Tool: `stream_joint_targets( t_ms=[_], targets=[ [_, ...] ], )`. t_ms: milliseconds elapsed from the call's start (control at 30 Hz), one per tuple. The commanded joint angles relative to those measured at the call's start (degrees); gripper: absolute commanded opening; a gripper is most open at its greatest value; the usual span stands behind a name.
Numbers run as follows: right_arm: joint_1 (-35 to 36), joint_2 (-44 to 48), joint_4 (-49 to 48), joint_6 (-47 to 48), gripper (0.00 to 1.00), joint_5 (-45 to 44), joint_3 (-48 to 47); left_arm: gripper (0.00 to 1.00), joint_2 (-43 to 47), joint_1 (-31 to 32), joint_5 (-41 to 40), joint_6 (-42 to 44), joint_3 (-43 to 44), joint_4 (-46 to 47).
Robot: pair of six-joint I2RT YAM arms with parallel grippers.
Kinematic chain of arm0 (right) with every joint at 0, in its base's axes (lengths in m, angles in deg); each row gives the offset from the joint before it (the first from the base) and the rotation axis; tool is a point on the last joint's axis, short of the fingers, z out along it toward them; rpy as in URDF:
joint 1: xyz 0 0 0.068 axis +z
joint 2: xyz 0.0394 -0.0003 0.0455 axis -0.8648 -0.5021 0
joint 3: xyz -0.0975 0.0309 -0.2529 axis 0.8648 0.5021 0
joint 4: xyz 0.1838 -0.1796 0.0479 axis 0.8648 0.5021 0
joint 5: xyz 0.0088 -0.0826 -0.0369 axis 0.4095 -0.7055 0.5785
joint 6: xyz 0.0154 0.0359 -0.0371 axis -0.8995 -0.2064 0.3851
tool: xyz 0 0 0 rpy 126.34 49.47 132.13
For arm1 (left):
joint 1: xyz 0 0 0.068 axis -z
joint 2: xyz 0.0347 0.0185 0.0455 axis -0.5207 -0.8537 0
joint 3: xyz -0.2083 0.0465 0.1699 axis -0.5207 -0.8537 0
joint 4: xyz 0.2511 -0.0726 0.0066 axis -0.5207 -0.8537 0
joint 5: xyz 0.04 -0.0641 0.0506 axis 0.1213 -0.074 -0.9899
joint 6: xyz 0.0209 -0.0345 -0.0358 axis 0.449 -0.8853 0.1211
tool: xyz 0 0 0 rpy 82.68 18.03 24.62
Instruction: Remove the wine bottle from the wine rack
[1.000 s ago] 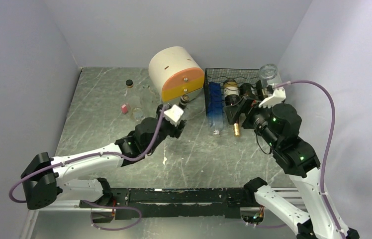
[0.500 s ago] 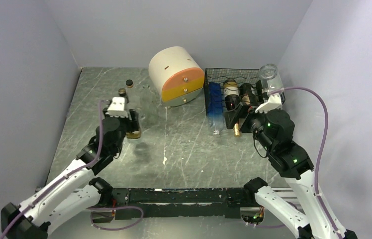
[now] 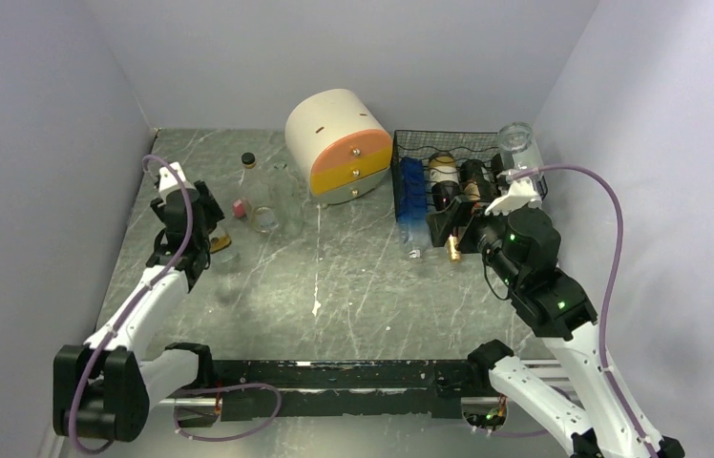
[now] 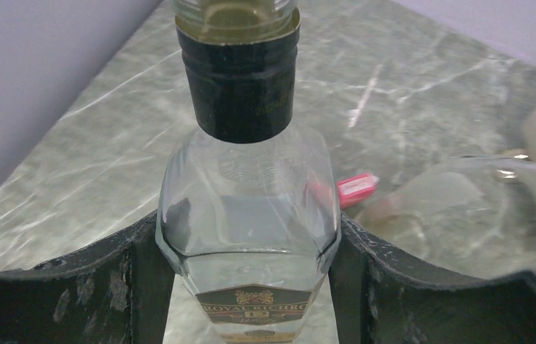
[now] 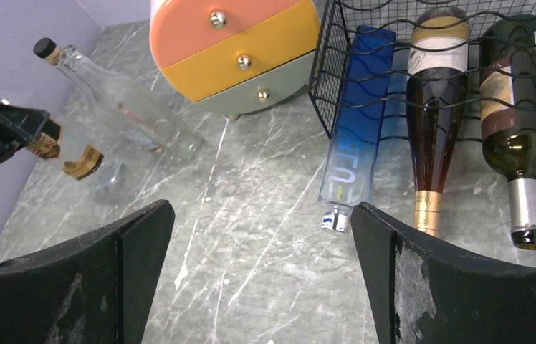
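Centre left of the overhead view: the left gripper (image 3: 202, 234) is clenched on the wine bottle (image 4: 247, 208), its pads against the flat glass shoulders. One second ago this gripper was mid-frame by the drawer unit; half a second ago it was halfway across; now it is close to the left wall. The bottle is therefore off the wine rack (image 3: 439, 143) and well apart from it, so the task looks nearly done, with only setting down and letting go left. The bottle is tilted. Whether its base touches the table (image 3: 353, 286) cannot be told.

The bottle is clear, faceted glass with a matt black neck sleeve and a dark, gold-edged label.

Just right of it are a small pink piece (image 3: 237, 205) and a second clear bottle (image 5: 125, 104), upright, black-capped.

Upper centre: the drawer unit (image 3: 339, 143), a smooth cream drum with orange, yellow and grey fronts and brass knobs.

Upper right: the rack is black wire mesh with wavy wire shelves. A blue bottle (image 5: 358, 122) and two dark bottles (image 5: 523, 107) lie in it, necks outward.

Right: the right gripper (image 5: 261, 222) is spread wide and empty, hardly moved over the past second, just before the rack. The table is grey, veined and scratched.
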Motion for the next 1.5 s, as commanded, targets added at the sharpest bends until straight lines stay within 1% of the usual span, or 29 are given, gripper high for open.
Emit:
stream_joint_targets(
  t_ms=[0,133,200,233,300,433,533,600,633,700,733,833,867,900,933,967,1067,1300,1467],
  targets=[
    [0.2,1.0,-1.9,0.1,1.00,0.8,0.3,0.07,-2.0,0.1,8.0,2.8,3.8,20.1],
    [0.2,0.7,-1.8,0.3,1.00,0.6,0.4,0.07,-2.8,0.0,11.4,8.5,-0.4,30.7],
    [0.2,0.3,-1.8,0.4,1.00,0.3,0.3,0.07,-3.1,0.0,13.5,11.2,-2.4,33.1],
    [0.2,0.1,-1.7,0.5,1.00,0.2,0.3,0.07,-3.4,0.0,15.9,13.3,-3.1,34.2],
    [0.2,-0.2,-1.7,0.6,1.00,0.0,0.0,0.07,-4.6,0.0,17.0,15.6,-4.5,37.6],
    [0.2,-0.4,-2.0,0.7,1.00,-0.5,-0.3,0.08,-6.4,0.0,19.3,18.1,-4.1,37.0],
    [0.2,-0.2,-1.7,0.8,1.00,-0.6,-0.5,0.13,-6.8,0.1,19.5,16.1,-4.1,35.6],
    [0.2,0.1,-1.3,0.8,1.00,-0.8,-0.4,0.21,-7.0,0.2,20.0,15.4,-5.0,37.1],
    [0.2,0.2,-1.1,0.8,1.00,-0.9,-0.3,0.28,-7.2,0.3,19.5,15.1,-5.5,37.8],
    [0.2,0.6,-1.0,0.7,1.00,-1.1,-0.1,0.46,-7.6,0.6,16.5,13.6,-5.6,37.0],
    [0.2,0.6,-1.0,0.6,1.00,-1.1,0.0,0.52,-7.7,0.8,14.8,12.9,-5.3,35.9],
    [0.2,0.8,-1.0,0.6,1.00,-1.0,-0.1,0.68,-7.2,1.9,12.2,13.2,-4.9,34.6],
    [0.2,0.8,-1.0,0.6,1.00,-1.0,-0.2,0.76,-6.6,2.6,11.6,13.5,-5.0,34.6],
    [0.2,0.8,-0.9,0.7,1.00,-1.0,-0.4,0.88,-6.0,3.2,11.0,13.7,-5.0,34.4],
    [0.2,0.6,-0.8,0.8,1.00,-1.0,-0.7,0.97,-5.5,3.7,10.2,13.8,-5.0,34.1],
    [0.2,0.4,-0.5,0.8,1.00,-1.0,-1.0,0.99,-5.0,4.1,9.4,13.9,-5.1,33.9],
    [0.2,0.0,-0.1,0.9,1.00,-0.8,-1.8,1.00,-3.2,4.8,8.0,13.7,-5.4,33.2],
    [0.2,-0.5,-0.1,0.3,1.00,0.0,-2.4,0.99,3.2,5.3,2.3,11.6,-5.1,27.4],
    [0.2,-1.1,0.3,-0.3,1.00,0.4,-2.9,0.99,9.5,5.6,4.2,13.4,-5.3,26.9]
  ],
)
